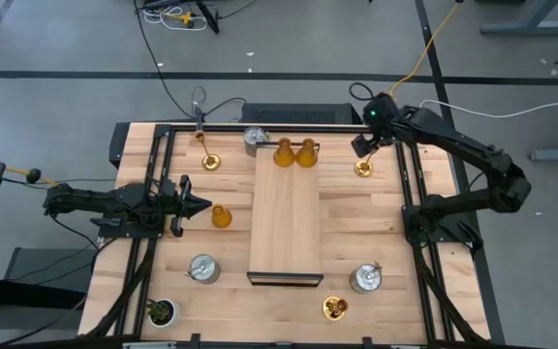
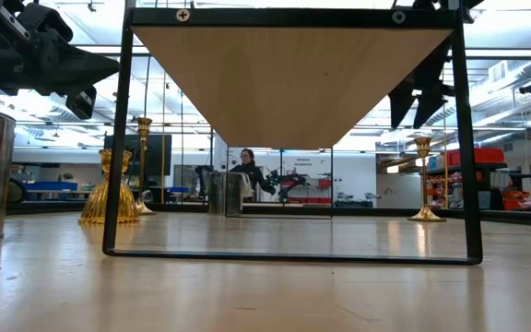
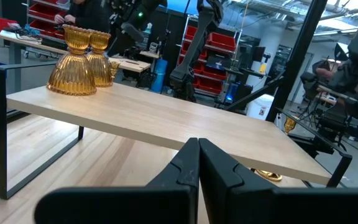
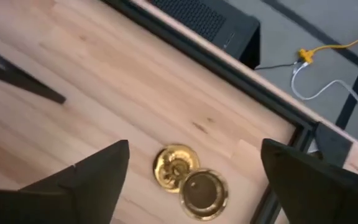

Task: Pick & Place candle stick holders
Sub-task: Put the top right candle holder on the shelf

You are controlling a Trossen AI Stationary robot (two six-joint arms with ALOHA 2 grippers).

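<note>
Near the table's far right corner a gold candle stick holder (image 1: 363, 168) stands upright on its round base. My right gripper (image 4: 194, 146) hangs open above it, slanting down, one finger to each side and clear of it (image 2: 424, 180). Two amber holders (image 1: 294, 153) stand on the far end of the raised wooden shelf (image 1: 285, 223). A third amber holder (image 1: 221, 216) stands on the table just ahead of my left gripper (image 1: 200, 205), which is shut, level and holds nothing. Silver holders (image 1: 202, 269) (image 1: 365, 279) (image 1: 256, 141) and gold ones (image 1: 208, 160) (image 1: 334, 308) stand around the shelf.
The shelf's black metal legs (image 2: 113, 148) stand mid-table. A black frame rail (image 4: 229, 68) runs along the far edge behind the gold holder. A small potted plant (image 1: 161, 311) sits at the near left corner. People and workbenches show beyond the table.
</note>
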